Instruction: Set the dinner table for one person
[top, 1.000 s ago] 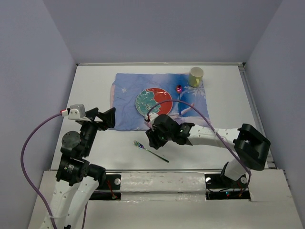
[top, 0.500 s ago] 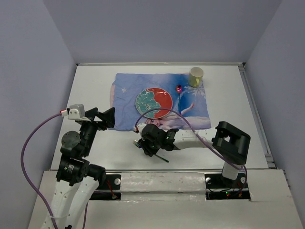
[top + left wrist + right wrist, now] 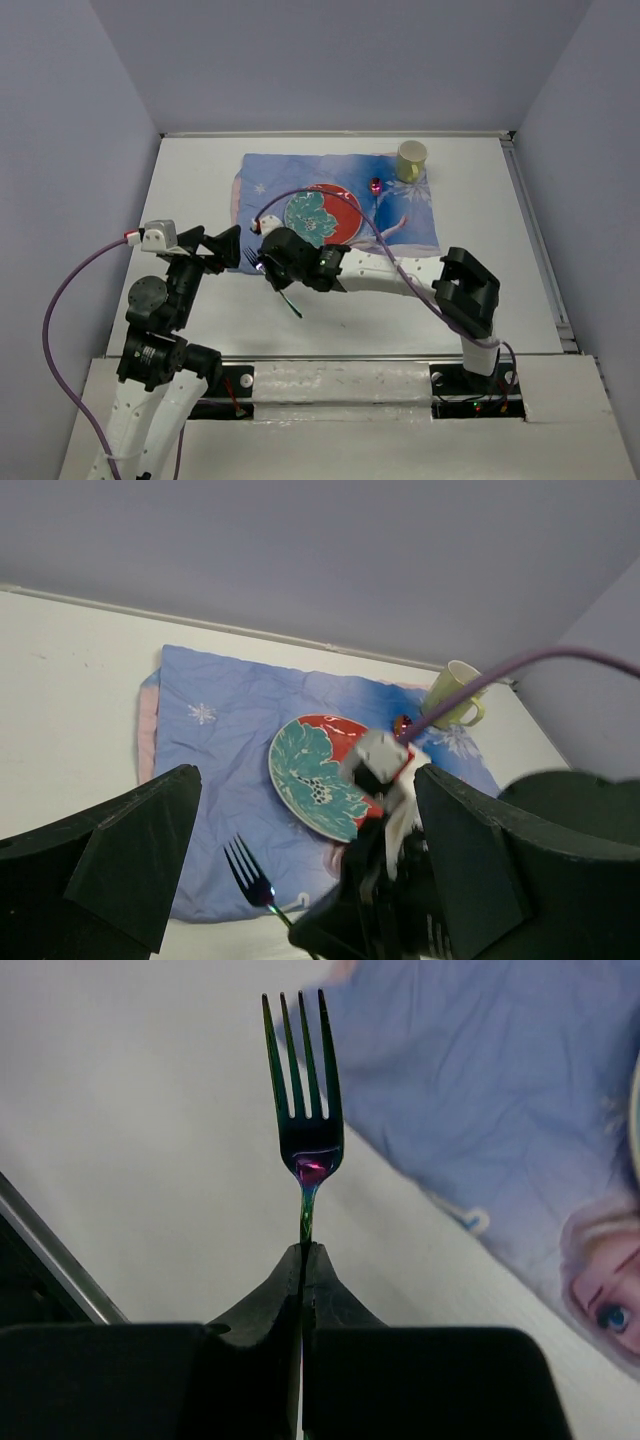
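Note:
My right gripper [image 3: 268, 268] [image 3: 303, 1248] is shut on the handle of an iridescent fork [image 3: 291, 305] [image 3: 303, 1140]. The fork hangs above the off-white dinner table [image 3: 195, 190] [image 3: 150, 1160], its tines [image 3: 245, 865] over the near left corner of the blue princess placemat [image 3: 270, 190] [image 3: 225, 730]. A teal and red plate [image 3: 322, 215] [image 3: 312, 780] lies on the placemat's middle. My left gripper [image 3: 215, 245] [image 3: 305, 810] stands open and holds nothing, left of the fork and above the table.
A yellow-green mug [image 3: 410, 160] [image 3: 455, 692] stands at the placemat's far right corner, with a small red object [image 3: 376, 185] [image 3: 403, 722] beside it. The right arm stretches low across the table's near middle. A metal rail [image 3: 50, 1250] edges the table.
The right gripper came down on the fork lying near the front edge, shut on its handle, and carried it up and left toward the placemat's left corner. The left arm stayed still.

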Motion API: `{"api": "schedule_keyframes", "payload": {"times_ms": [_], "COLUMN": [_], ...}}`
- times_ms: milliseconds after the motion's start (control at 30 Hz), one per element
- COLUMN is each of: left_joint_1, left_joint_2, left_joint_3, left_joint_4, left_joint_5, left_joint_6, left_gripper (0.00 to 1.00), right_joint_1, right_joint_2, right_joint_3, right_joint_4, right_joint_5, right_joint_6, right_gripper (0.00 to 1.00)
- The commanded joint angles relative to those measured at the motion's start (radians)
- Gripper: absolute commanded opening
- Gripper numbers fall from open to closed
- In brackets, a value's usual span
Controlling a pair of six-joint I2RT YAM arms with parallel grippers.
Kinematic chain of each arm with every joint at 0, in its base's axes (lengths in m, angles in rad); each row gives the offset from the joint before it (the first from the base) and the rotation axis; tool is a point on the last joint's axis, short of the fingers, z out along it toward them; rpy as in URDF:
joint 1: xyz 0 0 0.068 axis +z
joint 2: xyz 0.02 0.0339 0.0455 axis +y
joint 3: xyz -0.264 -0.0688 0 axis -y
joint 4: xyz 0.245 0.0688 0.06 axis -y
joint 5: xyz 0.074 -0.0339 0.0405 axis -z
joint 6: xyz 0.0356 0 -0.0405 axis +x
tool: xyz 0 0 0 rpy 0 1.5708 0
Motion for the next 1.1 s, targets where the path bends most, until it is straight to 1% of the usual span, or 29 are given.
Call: {"api": "schedule_keyframes", "payload": {"times_ms": [0, 33, 100, 167, 200, 267, 400, 500, 733, 1067], "left_joint_1": [0.006, 0.006, 0.007, 0.004, 0.002, -0.005, -0.02, -0.025, -0.034, -0.037], "left_joint_2": [-0.03, -0.032, -0.029, -0.029, -0.03, -0.032, -0.03, -0.03, -0.026, -0.021], "left_joint_3": [0.005, 0.005, 0.005, 0.005, 0.005, 0.006, 0.005, 0.005, 0.005, 0.006], "left_joint_4": [0.044, 0.045, 0.045, 0.045, 0.044, 0.044, 0.044, 0.044, 0.048, 0.052], "left_joint_5": [-0.019, -0.028, -0.033, -0.036, -0.036, -0.036, -0.036, -0.037, -0.022, -0.017], "left_joint_6": [-0.001, -0.004, -0.004, -0.003, -0.003, -0.003, -0.001, -0.003, -0.004, -0.004], "left_gripper": [0.99, 0.99, 0.99, 0.99, 0.99, 0.99, 0.99, 0.99, 0.99, 0.99], "right_joint_1": [-0.05, -0.076, -0.104, -0.131, -0.142, -0.156, -0.194, -0.216, -0.243, -0.295], "right_joint_2": [0.078, 0.101, 0.146, 0.224, 0.271, 0.313, 0.416, 0.485, 0.572, 0.654], "right_joint_3": [0.227, 0.289, 0.336, 0.389, 0.45, 0.521, 0.633, 0.705, 0.795, 0.854], "right_joint_4": [0.013, 0.016, 0.042, 0.057, 0.056, 0.057, 0.043, -0.003, -0.021, -0.033], "right_joint_5": [0.131, 0.172, 0.206, 0.224, 0.262, 0.293, 0.312, 0.331, 0.316, 0.249], "right_joint_6": [0.085, 0.126, 0.157, 0.211, 0.245, 0.283, 0.354, 0.392, 0.407, 0.418], "right_gripper": [0.0, 0.0, 0.0, 0.0, 0.0, 0.0, 0.0, 0.0, 0.0, 0.0]}}
